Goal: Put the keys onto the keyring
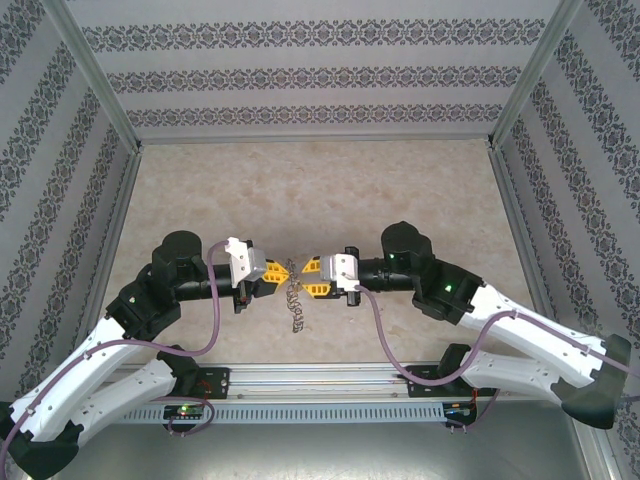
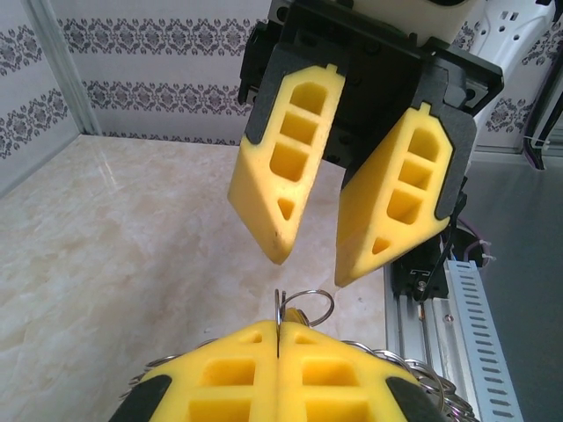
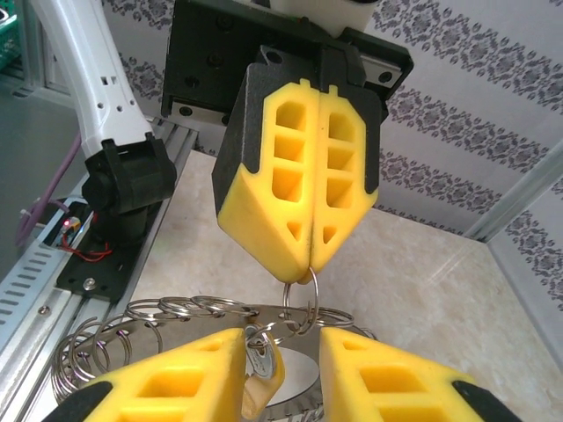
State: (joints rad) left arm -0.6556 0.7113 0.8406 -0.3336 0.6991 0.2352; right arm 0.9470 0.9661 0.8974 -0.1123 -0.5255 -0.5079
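Left gripper (image 3: 310,259) was clamped tight on one little wire loop of the keyring (image 1: 293,305), up off the worktop (image 1: 300,190). Right gripper (image 2: 314,271) stood narrowly open, with the gold key (image 3: 264,380) loose between its fingers. My worry: nothing pinched that key, so it could drop, or a nudge could swing the limp ring off line. The ring's long axis ran from the pinch toward the arm bases, free end dangling.
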